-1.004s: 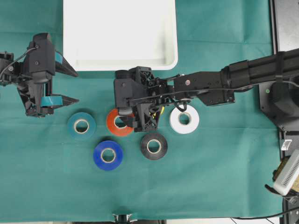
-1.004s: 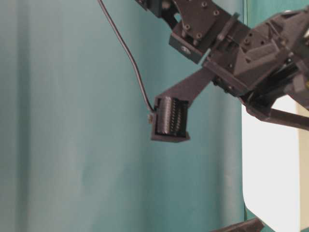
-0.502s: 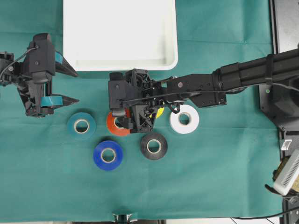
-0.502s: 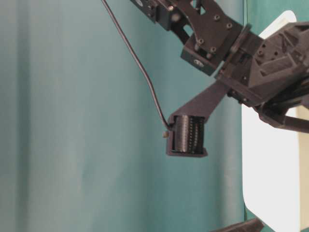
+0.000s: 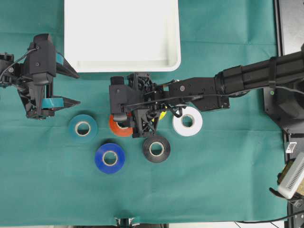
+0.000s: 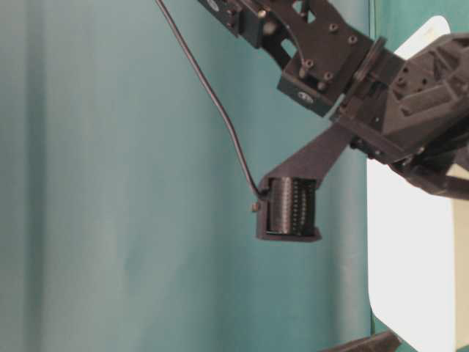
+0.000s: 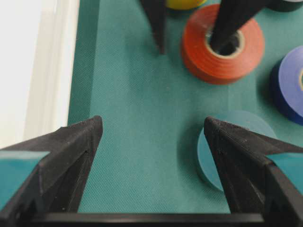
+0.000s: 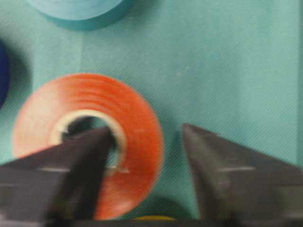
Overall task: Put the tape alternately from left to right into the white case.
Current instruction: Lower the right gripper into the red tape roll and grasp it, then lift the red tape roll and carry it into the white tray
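Note:
The white case (image 5: 122, 33) lies empty at the top centre. Below it on the green cloth lie the tape rolls: teal (image 5: 82, 128), red-orange (image 5: 117, 128), blue (image 5: 109, 158), black (image 5: 156, 148), white (image 5: 187, 121), and a yellow sliver (image 5: 162, 114) under the right arm. My right gripper (image 8: 147, 130) is low over the red-orange roll (image 8: 137, 123). One finger is in its core, the other stands outside with a gap, so the jaws are still apart. My left gripper (image 7: 152, 127) hangs open and empty, above and left of the teal roll (image 7: 208, 156).
The right arm (image 5: 237, 80) stretches across from the right edge, just below the case's front rim (image 5: 175, 64). A dark metal frame (image 5: 289, 23) borders the cloth on the right. In the table-level view part of an arm (image 6: 289, 216) hangs before the cloth.
My right gripper has lowered slightly over the red-orange roll, and one finger now sits in its core. The left arm has not moved.

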